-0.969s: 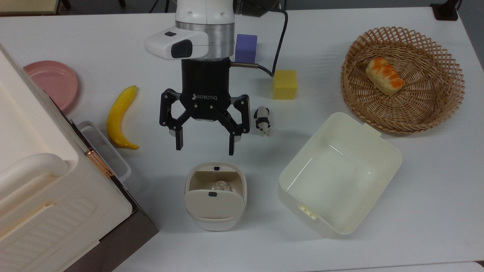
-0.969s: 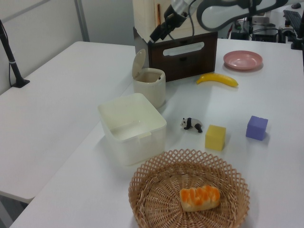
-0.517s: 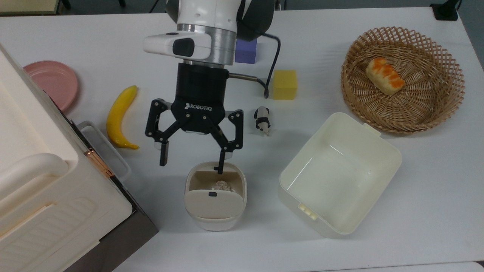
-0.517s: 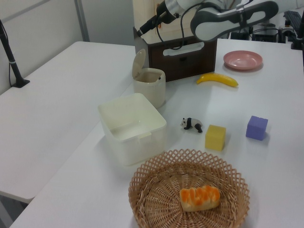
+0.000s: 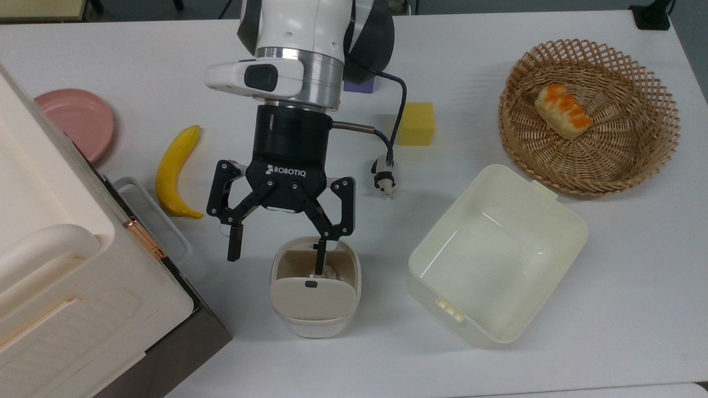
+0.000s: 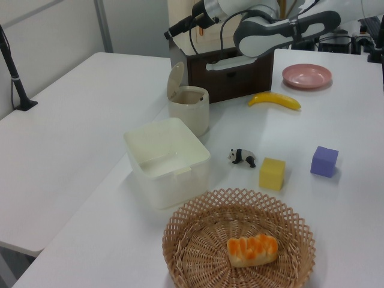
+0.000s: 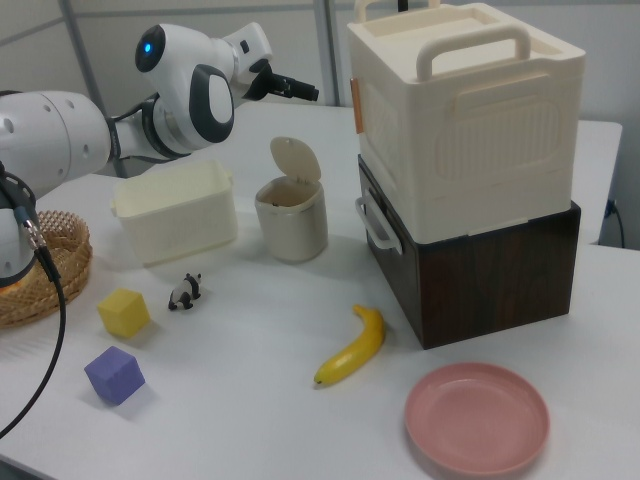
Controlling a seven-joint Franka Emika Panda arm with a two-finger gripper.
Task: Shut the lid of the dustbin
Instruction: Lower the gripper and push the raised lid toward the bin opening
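Shifted toward 6 o'clock in the top view since the earlier frames: gripper (image 5: pixel 275 255) now overlapping the dustbin's (image 5: pixel 315 287) mouth, 1 finger (image 5: pixel 319 255) over the tan inside. Jaws spread wide, holding nothing. Side views put gripper high, above the lid's top edge, apart from it. Lid (image 6: pixel 175 80) standing upright on its hinge, not yet pushed. Dustbin between wooden-based storage box (image 7: pixel 470 180) at 9 o'clock and cream tub (image 5: pixel 498 254) at 3 o'clock in the top view. Likely lining up to tip lid down. Legible: "ROBOTIQ" on gripper body.
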